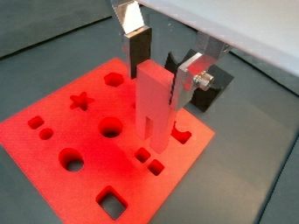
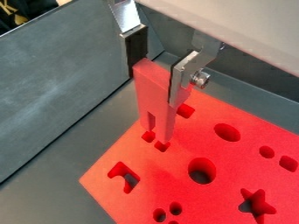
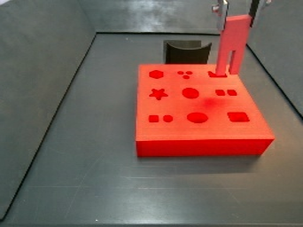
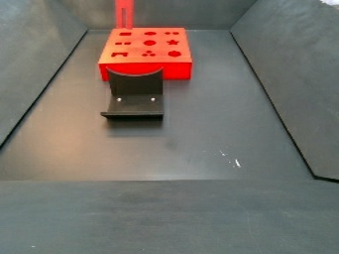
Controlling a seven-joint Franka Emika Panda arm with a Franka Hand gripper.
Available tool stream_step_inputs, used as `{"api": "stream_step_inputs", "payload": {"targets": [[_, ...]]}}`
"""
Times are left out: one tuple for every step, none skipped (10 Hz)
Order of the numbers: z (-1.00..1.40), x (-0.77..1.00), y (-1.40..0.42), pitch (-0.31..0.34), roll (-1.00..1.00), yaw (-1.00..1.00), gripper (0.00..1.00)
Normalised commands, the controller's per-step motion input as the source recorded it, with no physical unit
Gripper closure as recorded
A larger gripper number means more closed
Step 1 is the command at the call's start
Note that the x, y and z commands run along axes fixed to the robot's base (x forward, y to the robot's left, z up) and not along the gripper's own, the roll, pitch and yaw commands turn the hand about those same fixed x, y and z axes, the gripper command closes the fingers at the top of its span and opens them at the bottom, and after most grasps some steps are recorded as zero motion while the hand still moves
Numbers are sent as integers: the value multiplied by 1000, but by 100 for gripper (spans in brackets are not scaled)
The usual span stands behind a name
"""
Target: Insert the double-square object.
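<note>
The double-square object [image 1: 153,109] is a long, slim red bar that hangs upright between the fingers of my gripper [image 1: 159,92]. The gripper is shut on the bar's upper end. The bar also shows in a wrist view [image 2: 153,101] and in a side view [image 3: 232,44]. Its forked lower end hangs just over a pair of small square holes [image 2: 156,142] near one edge of the big red block [image 3: 196,115]. I cannot tell whether the tips touch the holes. The gripper [image 3: 238,11] is above the block's far right part.
The block has several shaped holes: star, rounds, squares. The dark fixture [image 4: 134,99] stands on the floor against one side of the block [image 4: 146,55] and shows behind it in a side view [image 3: 186,49]. Grey walls ring the dark floor.
</note>
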Motion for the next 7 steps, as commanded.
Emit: {"api": "stream_step_inputs", "payload": {"targets": [[-269,806,-37,234,237,209,100],[-254,834,-69,226,203,177,100],[-189,706,-20,236,163,177,100],[-40,383,-54,384,279,146,100],[0,409,-34,474,307,97,100],[17,360,-26,500,284,20,100],[20,471,-157,500,203,0,100]]}}
